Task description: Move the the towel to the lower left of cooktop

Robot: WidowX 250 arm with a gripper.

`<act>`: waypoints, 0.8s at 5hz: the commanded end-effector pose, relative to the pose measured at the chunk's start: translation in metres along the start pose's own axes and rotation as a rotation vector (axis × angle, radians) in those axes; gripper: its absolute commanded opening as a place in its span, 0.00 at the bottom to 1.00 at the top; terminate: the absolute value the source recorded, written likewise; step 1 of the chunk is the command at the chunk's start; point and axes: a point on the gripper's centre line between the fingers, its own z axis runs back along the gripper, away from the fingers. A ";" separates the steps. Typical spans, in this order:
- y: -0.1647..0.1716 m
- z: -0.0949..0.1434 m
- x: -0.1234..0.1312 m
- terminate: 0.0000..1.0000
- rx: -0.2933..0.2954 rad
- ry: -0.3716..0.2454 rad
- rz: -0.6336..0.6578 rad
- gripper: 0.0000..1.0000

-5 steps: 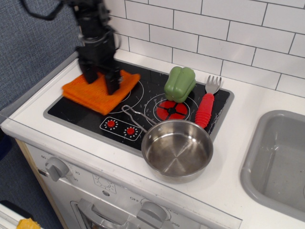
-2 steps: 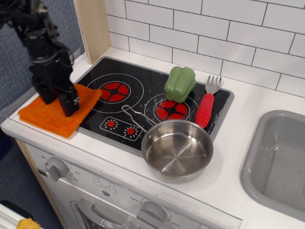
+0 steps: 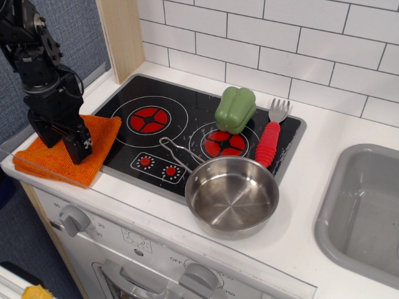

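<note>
The orange knitted towel (image 3: 98, 136) lies at the lower left of the black cooktop (image 3: 187, 118), mostly on the white counter. Its right corner overlaps the cooktop's left rim and its left corner hangs past the counter's front edge. My black gripper (image 3: 62, 142) stands upright on the towel's middle, with its fingers spread apart and pressed into the cloth. The cloth under the gripper is hidden.
A steel pan (image 3: 232, 194) sits at the cooktop's front right, its handle (image 3: 177, 154) pointing left. A green pepper (image 3: 235, 109) and a red-handled fork (image 3: 268, 142) lie on the right side. A grey sink (image 3: 368, 212) is at far right, and a wooden post (image 3: 120, 37) at back left.
The gripper has dragged the towel from the cooktop's left burner down and left onto the counter corner. The left burner now shows. Nothing else has moved.
</note>
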 end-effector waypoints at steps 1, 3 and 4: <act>-0.018 0.016 -0.014 0.00 -0.034 0.002 -0.001 1.00; -0.025 0.059 -0.022 0.00 -0.024 -0.060 0.016 1.00; -0.025 0.064 -0.013 0.00 -0.024 -0.085 0.029 1.00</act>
